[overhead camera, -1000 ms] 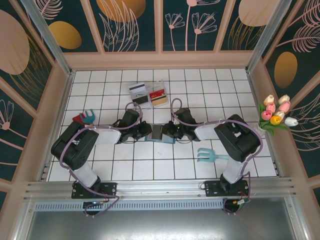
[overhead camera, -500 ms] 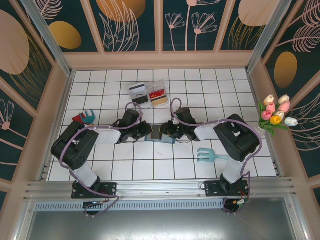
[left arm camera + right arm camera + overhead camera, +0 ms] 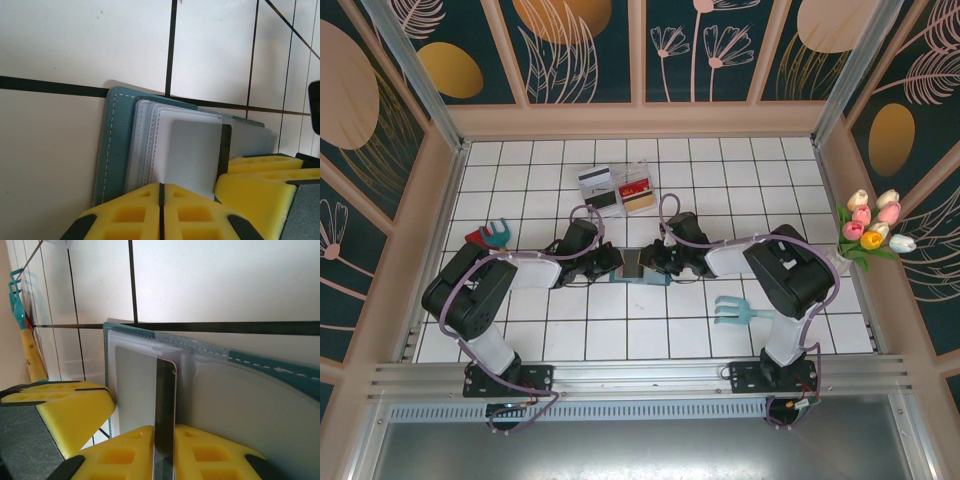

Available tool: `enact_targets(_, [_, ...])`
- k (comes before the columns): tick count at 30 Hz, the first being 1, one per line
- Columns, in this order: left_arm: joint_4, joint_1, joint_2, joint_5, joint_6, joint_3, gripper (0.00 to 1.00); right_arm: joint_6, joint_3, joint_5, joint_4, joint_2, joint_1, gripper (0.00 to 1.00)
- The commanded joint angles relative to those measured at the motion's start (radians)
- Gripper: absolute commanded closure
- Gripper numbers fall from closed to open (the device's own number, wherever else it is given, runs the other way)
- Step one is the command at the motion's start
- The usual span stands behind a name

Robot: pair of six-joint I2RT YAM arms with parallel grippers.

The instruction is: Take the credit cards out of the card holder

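1. The white-tiled worktop (image 3: 720, 170) sits inside walls of dark teal panels painted with flowers. Both arms reach to its middle.
2. The left claw (image 3: 161, 192) is clenched, its yellow pads pressed together at the near edge of the flat teal-blue bifold card holder of soft material (image 3: 116, 145). The holder lies on the tiles at the centre. I cannot tell whether a clear sleeve is nipped between the pads.
3. The right claw (image 3: 165, 435) is grasping the dark grey-black plastic credit card (image 3: 165, 390), which sits partly inside the holder's sleeve.
4. Risk on the left: if the left claw is not truly pinning the holder, the soft wallet could slide along with the card and the card would stay sleeved.
5. Risk at the centre: the two claws work just beside each other, so a skewed pull could knock their fingers together.
6. Risk on the right: the grip is on a thin, smooth edge. The card may slip free, or bend if it is drawn at an angle to the sleeve.
7. Counts, left to right:
   - One small red toy and one teal fork-shaped toy (image 3: 490, 235).
   - Two arms, two claws, one holder and one dark card.
   - One clear plastic tray (image 3: 645, 172) at the far side.
   - By the tray, one white-grey striped card (image 3: 592, 178), one red plastic card (image 3: 635, 186) and one brownish-gold card (image 3: 638, 202).
   - One light teal fork-shaped toy (image 3: 740, 312).
   - One bunch of tulips (image 3: 875, 228).
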Motion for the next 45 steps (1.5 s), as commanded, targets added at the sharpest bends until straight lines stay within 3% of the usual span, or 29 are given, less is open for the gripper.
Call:
enact_targets(1, [-0.034, -0.002, 0.001, -0.028, -0.016, -0.030, 0.91, 0.006, -0.042, 0.020, -0.022, -0.004, -0.015, 0.83])
enact_targets(16, [-0.025, -0.002, -0.030, -0.026, -0.020, -0.033, 0.90, -0.032, -0.112, 0.008, -0.043, -0.169, -0.078, 0.99])
enact_targets(29, [0.068, 0.059, -0.177, 0.099, 0.002, -0.027, 0.73, 0.026, -0.120, -0.049, -0.018, -0.383, -0.130, 1.00])
enact_targets(37, [0.267, 0.078, -0.233, 0.082, -0.078, -0.101, 0.45, 0.116, -0.049, -0.052, 0.058, -0.379, -0.132, 1.00])
enact_targets(42, [0.422, 0.106, -0.222, 0.109, -0.140, -0.155, 0.19, 0.157, -0.018, -0.048, 0.093, -0.364, -0.133, 1.00])
enact_targets(45, [0.473, 0.123, -0.219, 0.117, -0.151, -0.172, 0.08, 0.181, -0.009, -0.052, 0.117, -0.352, -0.135, 1.00])
